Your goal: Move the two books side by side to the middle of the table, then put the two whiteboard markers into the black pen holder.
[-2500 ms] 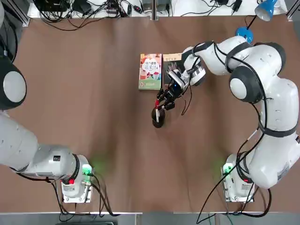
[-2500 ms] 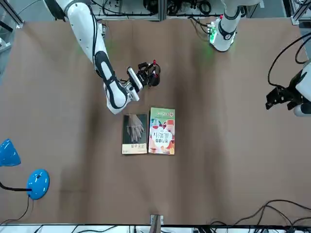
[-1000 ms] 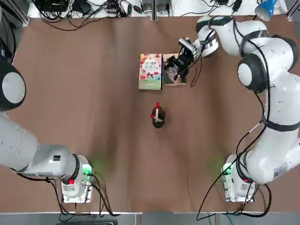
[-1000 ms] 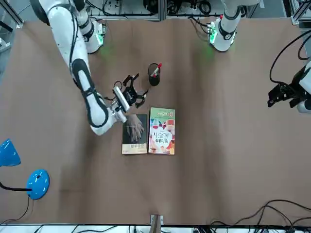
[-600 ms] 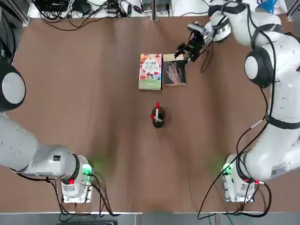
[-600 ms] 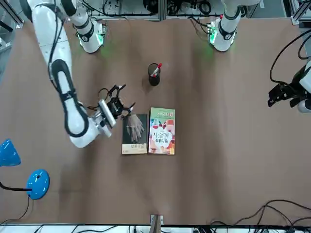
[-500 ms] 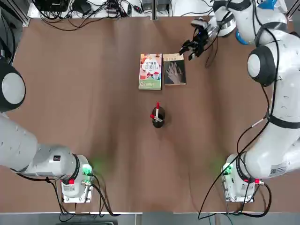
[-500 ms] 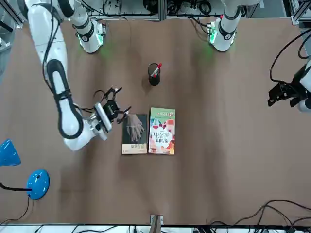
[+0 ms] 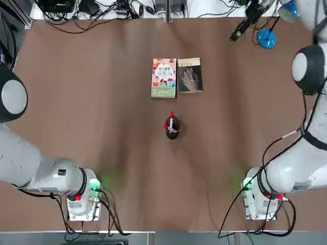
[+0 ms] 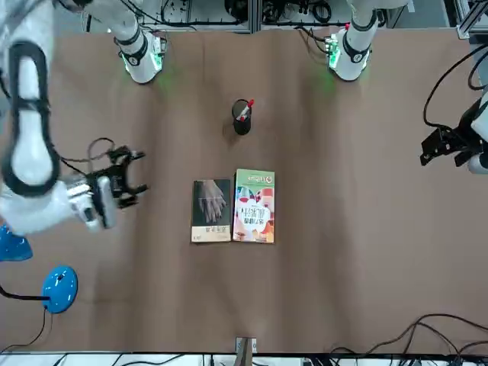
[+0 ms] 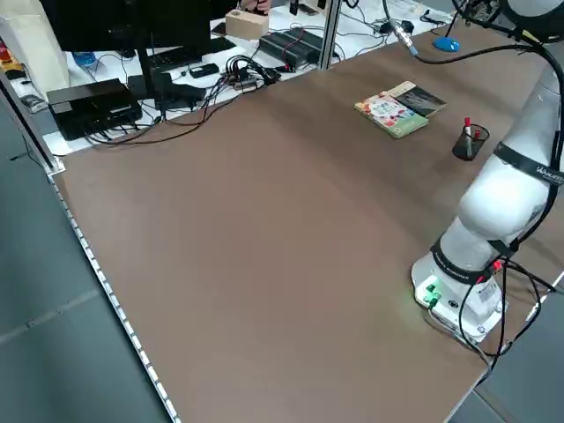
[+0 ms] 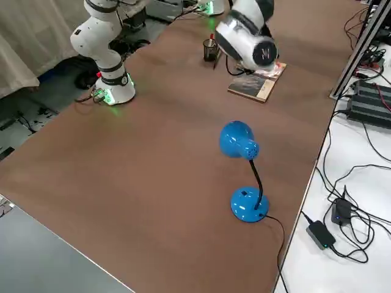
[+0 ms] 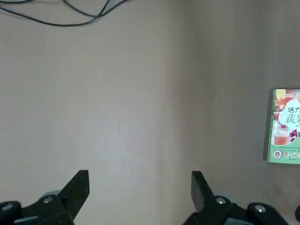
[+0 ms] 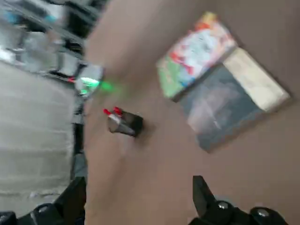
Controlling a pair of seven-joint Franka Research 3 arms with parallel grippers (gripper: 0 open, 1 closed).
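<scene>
The two books lie side by side mid-table: the colourful one [image 9: 164, 77] and the dark one with a pale hand [image 9: 190, 75]. Nearer the robot stands the black pen holder [image 9: 172, 128], with the red caps of the two whiteboard markers [image 14: 112, 111] sticking out of it. My right gripper [image 10: 131, 174] hangs open and empty, well off the books on the lamp side; in the top view that right gripper [image 9: 239, 30] is near the far edge. My left gripper [image 10: 436, 149] is parked open at the table's left side, holding nothing.
A blue desk lamp [image 12: 244, 177] stands on the brown table [image 9: 102, 127] at the far right corner, its round base [image 9: 265, 38] close to the right gripper. Cables and power boxes [image 11: 106, 101] lie beyond the far edge. Both arm bases sit at the near edge.
The right gripper has swung up and away from the pen holder, past the dark book, toward the far right corner. The markers stay in the holder. The left arm has not moved.
</scene>
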